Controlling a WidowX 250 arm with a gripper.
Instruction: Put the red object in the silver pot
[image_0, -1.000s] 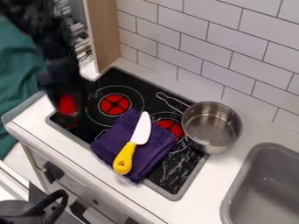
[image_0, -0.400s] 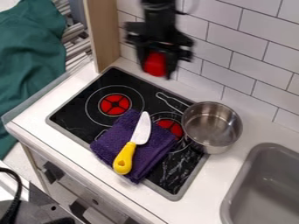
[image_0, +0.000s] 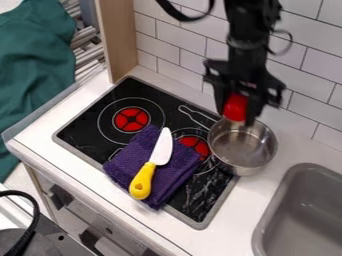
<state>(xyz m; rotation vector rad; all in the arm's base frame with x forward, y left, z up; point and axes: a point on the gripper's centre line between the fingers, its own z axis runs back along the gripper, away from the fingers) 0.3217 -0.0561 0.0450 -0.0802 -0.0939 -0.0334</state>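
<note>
The black gripper (image_0: 236, 116) hangs over the back edge of the silver pot, shut on the red object (image_0: 235, 107), which sits between its fingers. The silver pot (image_0: 244, 150) stands at the right end of the stove, its handle pointing to the upper left over the black stovetop. Part of the pot's back rim is hidden behind the gripper and the red object.
A purple cloth (image_0: 176, 178) lies folded on the stovetop (image_0: 83, 127), with a yellow-handled knife (image_0: 143, 181) on top. The grey sink (image_0: 300, 215) is at the lower right. White wall tiles (image_0: 254, 75) rise behind the counter.
From the stove's left side, the gripper has travelled right along the back wall to the pot, carrying the red object. Pot, cloth and knife have stayed in place.
</note>
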